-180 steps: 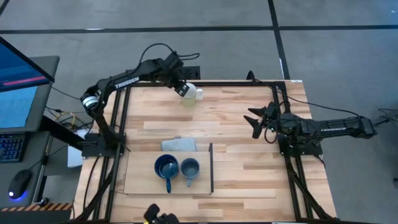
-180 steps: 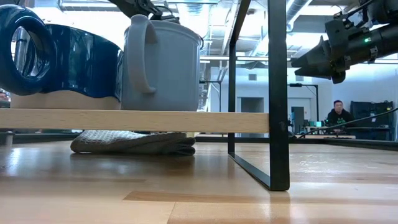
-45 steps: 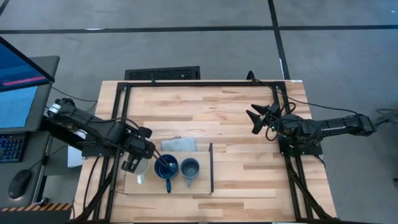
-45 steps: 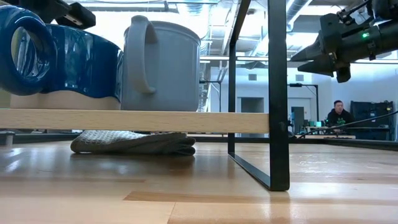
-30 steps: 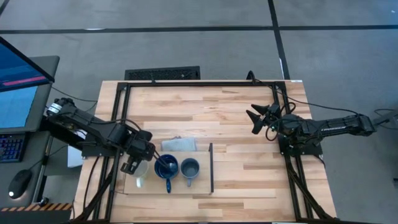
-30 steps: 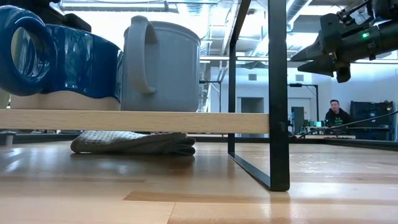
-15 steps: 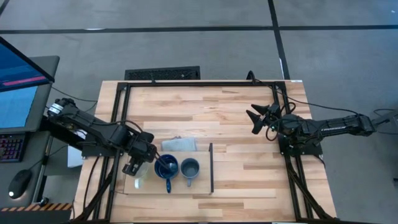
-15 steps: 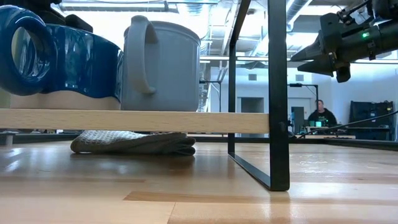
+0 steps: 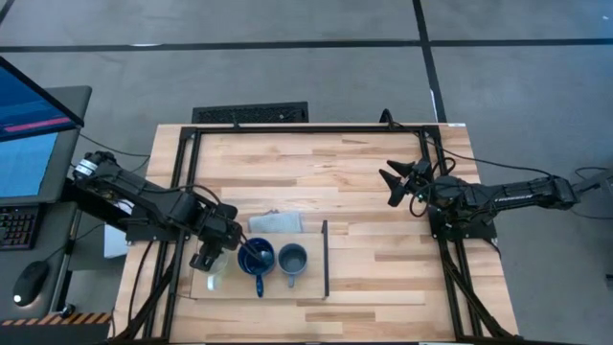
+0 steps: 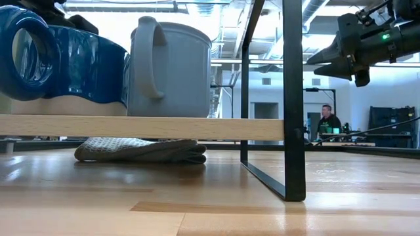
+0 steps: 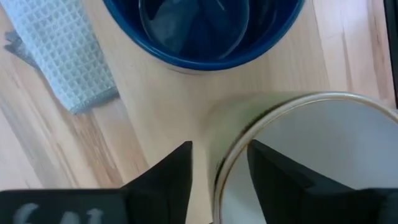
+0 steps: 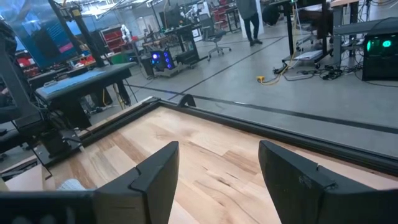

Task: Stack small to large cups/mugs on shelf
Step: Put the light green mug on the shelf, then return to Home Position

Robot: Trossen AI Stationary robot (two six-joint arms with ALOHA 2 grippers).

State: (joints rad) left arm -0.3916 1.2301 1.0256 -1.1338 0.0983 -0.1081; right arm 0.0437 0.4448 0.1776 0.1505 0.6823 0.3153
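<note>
Left gripper (image 9: 208, 259) on the cream mug's (image 11: 311, 155) rim, at the shelf's (image 9: 306, 290) left end.

Left wrist view: one finger (image 11: 163, 175) sits outside the rim, the other (image 11: 278, 174) inside, so the fingers straddle the wall; looks like a rim pinch, though contact can't be confirmed. The mug is upright, mouth up, just beside the navy mug (image 9: 255, 257) without touching it. The grey mug (image 9: 292, 258) comes next, then the black strip (image 9: 326, 258). Row axis runs left to right along the shelf, with the cream mug on the left arm's side. The cloth (image 9: 275, 222) lies behind the mugs. My read: release goes straight up, with little margin toward the navy mug. Right gripper (image 9: 393, 188) idles over the right half of the table, fingers spread, nothing in them, well away from the shelf.
</note>
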